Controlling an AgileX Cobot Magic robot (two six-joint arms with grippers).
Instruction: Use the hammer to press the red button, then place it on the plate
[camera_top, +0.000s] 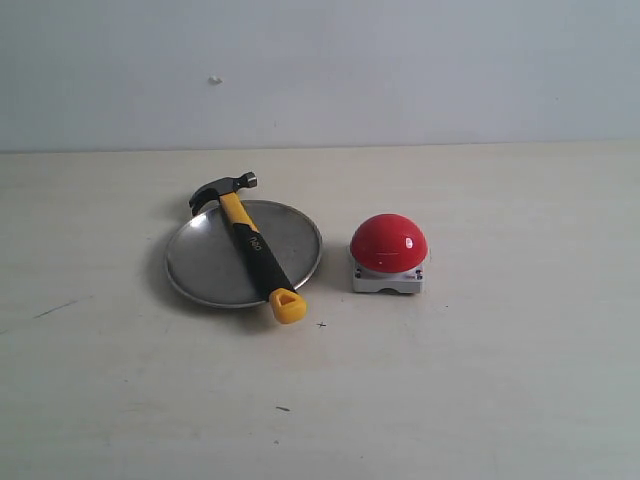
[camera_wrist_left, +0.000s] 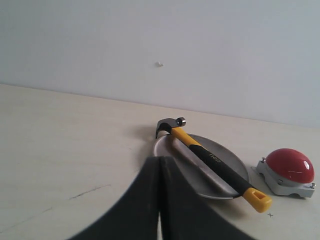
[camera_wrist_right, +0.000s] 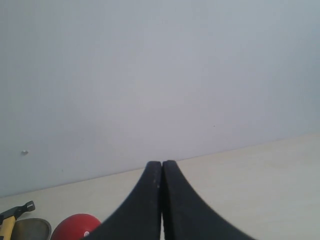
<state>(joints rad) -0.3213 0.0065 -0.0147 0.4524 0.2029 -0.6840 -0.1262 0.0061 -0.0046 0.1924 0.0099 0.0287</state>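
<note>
The hammer lies diagonally across the plate on the pale table. Its dark head sticks out past the far rim, and its yellow looped end hangs over the near rim, on the side towards the red button. The button sits on its grey base just right of the plate, not touching it. Neither arm shows in the wide view. From the wrist views, the left pincer has its black fingers pressed together with nothing between them, short of the plate. The right pincer is closed and empty too, back from the button.
</note>
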